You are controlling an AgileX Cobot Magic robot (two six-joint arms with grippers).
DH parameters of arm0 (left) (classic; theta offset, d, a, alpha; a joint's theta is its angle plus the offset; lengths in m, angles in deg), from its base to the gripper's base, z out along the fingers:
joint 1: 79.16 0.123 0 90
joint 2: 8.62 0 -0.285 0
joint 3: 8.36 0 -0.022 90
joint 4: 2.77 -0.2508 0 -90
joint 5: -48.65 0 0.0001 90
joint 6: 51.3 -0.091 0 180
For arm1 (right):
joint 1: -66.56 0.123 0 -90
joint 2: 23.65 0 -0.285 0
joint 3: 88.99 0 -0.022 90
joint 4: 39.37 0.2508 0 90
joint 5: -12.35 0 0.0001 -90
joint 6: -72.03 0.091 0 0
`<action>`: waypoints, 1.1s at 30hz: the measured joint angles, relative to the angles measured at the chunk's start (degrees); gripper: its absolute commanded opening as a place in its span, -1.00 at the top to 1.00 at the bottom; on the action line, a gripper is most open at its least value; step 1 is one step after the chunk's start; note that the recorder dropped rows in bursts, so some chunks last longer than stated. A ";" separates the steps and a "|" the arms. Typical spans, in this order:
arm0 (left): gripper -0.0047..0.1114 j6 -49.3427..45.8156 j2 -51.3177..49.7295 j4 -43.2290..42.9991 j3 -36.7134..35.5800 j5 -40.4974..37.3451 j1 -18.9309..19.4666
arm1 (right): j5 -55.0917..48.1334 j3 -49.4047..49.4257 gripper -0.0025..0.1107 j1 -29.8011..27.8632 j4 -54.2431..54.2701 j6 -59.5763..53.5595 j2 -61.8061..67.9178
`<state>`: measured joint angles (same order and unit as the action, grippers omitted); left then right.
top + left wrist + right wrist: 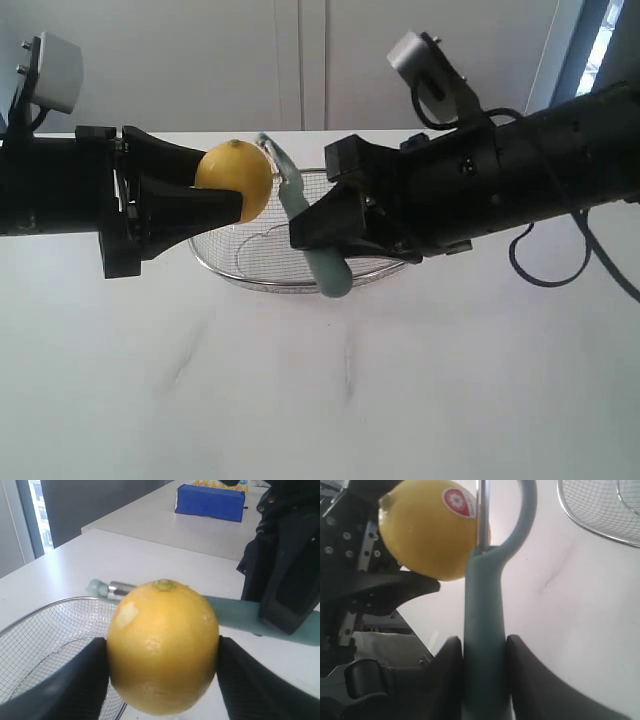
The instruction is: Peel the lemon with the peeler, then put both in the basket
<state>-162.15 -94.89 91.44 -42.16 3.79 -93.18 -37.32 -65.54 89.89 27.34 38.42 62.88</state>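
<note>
White counter (300, 400), wire basket (262, 285): the lemon (238, 178) is clamped in the left hand (222, 185), with the peeler (326, 270), grasped by the right hand (484, 677), laid against it.

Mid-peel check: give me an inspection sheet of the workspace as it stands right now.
Surface: white table, faint dark streaks.
Job's things: lemon held in the air, no scraped patch seen; peeler blade head at the lemon's side; basket on the table, nothing seen inside.
Clutter: blue box on a farther table.
Grippers: left gripper shut on the lemon; right gripper shut on the peeler handle.
Cables: black cable loops under the right arm.
Surroundings: pale wall, window.
</note>
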 measured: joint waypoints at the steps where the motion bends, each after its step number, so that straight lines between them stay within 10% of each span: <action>1: 0.92 0.00 0.00 0.00 0.00 0.00 0.00 | 0.16 0.00 0.96 0.00 0.00 0.00 -0.53; 21: 0.92 0.00 0.00 -1.17 0.00 1.19 0.00 | 0.75 -0.29 0.96 0.00 -4.84 -2.43 -21.20; 33: 0.92 21.78 6.17 -17.15 4.55 5.02 0.00 | 9.38 -0.29 0.96 0.00 -26.84 -2.45 -22.40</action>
<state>-140.37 -88.72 74.28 -37.61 8.81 -93.18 -27.94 -65.82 89.89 0.50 35.97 40.48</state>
